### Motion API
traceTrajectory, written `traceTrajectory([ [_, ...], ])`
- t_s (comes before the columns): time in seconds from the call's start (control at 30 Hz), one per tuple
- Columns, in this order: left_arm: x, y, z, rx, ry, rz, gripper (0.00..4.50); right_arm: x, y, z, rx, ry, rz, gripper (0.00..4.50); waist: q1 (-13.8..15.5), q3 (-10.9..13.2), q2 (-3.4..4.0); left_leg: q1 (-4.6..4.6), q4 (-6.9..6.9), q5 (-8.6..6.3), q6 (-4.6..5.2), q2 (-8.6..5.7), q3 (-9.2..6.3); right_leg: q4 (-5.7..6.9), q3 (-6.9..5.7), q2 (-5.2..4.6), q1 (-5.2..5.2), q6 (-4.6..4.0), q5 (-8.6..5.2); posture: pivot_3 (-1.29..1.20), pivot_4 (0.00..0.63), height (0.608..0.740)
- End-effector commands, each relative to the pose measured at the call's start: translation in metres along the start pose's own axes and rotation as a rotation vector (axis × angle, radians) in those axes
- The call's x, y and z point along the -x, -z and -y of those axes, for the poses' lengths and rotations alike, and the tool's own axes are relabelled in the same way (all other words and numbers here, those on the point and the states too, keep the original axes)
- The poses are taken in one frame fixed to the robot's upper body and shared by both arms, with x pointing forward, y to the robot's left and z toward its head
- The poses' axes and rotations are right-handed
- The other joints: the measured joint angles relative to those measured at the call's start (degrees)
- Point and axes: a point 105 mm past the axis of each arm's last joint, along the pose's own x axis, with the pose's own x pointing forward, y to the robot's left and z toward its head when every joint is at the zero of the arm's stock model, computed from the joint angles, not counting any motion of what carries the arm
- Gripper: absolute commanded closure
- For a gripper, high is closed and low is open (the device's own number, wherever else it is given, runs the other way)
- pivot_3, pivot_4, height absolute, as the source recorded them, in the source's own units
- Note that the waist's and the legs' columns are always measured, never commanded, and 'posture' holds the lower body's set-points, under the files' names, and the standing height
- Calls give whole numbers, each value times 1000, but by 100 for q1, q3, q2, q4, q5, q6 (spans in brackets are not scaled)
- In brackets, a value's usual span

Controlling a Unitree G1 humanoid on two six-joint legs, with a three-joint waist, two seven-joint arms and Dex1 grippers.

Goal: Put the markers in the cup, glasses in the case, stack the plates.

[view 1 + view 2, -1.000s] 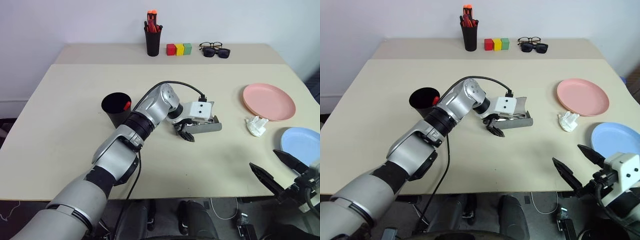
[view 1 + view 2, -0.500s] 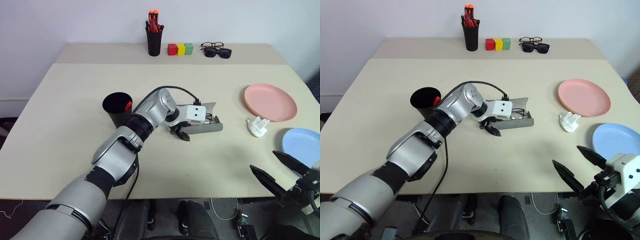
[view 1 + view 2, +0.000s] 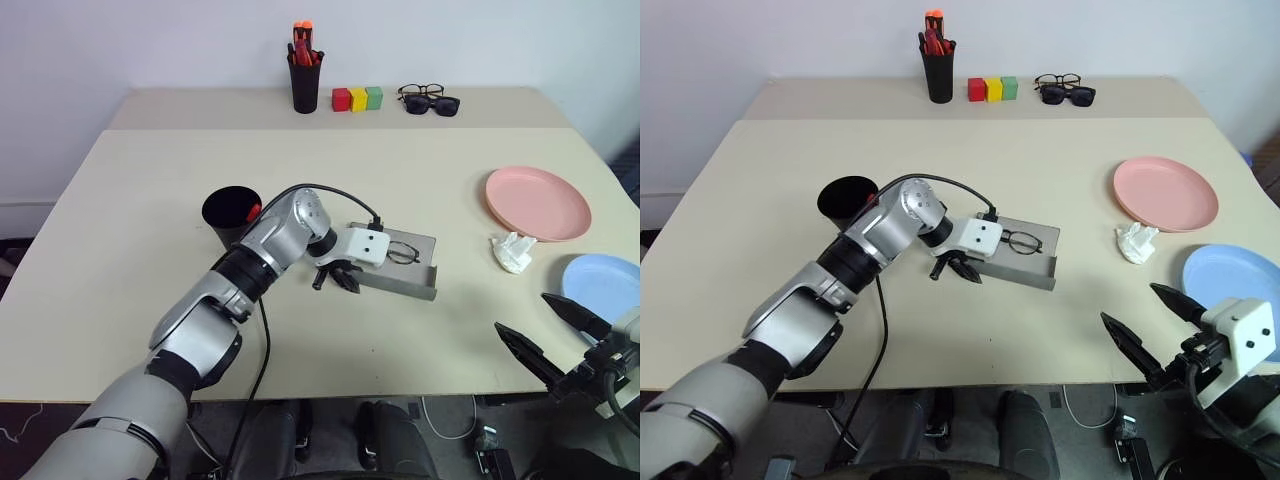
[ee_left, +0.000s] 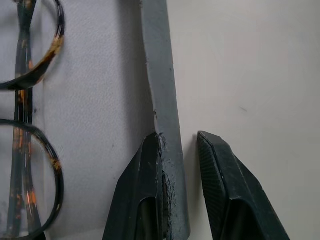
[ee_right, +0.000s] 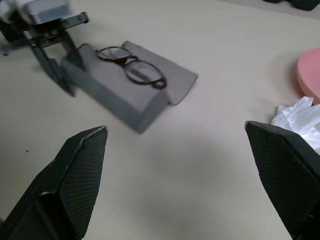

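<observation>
The grey case point(image 3: 400, 280) lies open at mid-table with the tortoiseshell-rimmed glasses point(image 3: 403, 253) on its pale lining. My left gripper point(image 3: 337, 282) is at the case's left end, its two fingers closed astride the thin wall point(image 4: 165, 100). The inner finger presses the wall and the outer finger sits close beside it. The black cup point(image 3: 232, 212) stands just to the left, with a red-capped marker point(image 3: 254, 211) poking out of it. The pink plate point(image 3: 538, 203) and the blue plate point(image 3: 603, 283) lie apart at the right. My right gripper point(image 3: 522, 312) hovers open and holds nothing near the front right edge.
A crumpled white tissue point(image 3: 513, 252) lies between the plates. At the back stand a black pen holder point(image 3: 305, 85), coloured blocks point(image 3: 358, 98) and two more pairs of glasses point(image 3: 430, 100). The table's front edge runs just under my right gripper.
My left gripper closed and drew left and back toward me. The case swung round with it, from lid-up to lying flat, and the glasses now show inside. The right arm stayed still.
</observation>
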Motion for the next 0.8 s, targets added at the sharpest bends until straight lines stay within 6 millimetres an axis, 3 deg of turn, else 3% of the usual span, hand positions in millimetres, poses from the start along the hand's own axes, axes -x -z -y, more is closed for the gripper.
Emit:
traceTrajectory([
  [0.03,8,-5,11,-13,18,10,3464,-1,-3,0,29,-6,8,0,3,0,1,0,0,-2,-5,0,0,-1,0,0,0,0,0,0,150,740],
  [0.2,10,-7,15,-6,-24,45,3464,-4,-2,3,32,-9,8,0,12,-1,1,-1,0,-3,-5,0,0,-2,0,0,0,-1,0,0,150,740],
  [0.27,9,-10,14,-10,-39,64,3998,-6,-2,3,34,-15,12,0,12,-1,1,-1,1,-2,-4,0,0,-3,0,0,1,0,0,0,150,740],
  [0.5,9,-20,3,-29,-120,104,3998,-10,-2,3,42,-27,17,0,14,-1,2,0,1,2,3,0,0,-2,-1,1,1,0,0,0,150,740],
  [0.77,13,-28,0,-39,-133,118,218,-12,-2,3,43,-31,18,0,13,-1,2,0,1,2,3,0,0,-2,-1,1,1,0,0,0,150,740],
  [0.8,16,-31,-2,-42,-141,127,218,-12,-1,3,43,-32,17,0,13,-1,2,0,1,2,3,0,0,-2,-1,2,1,0,0,0,150,740],
])
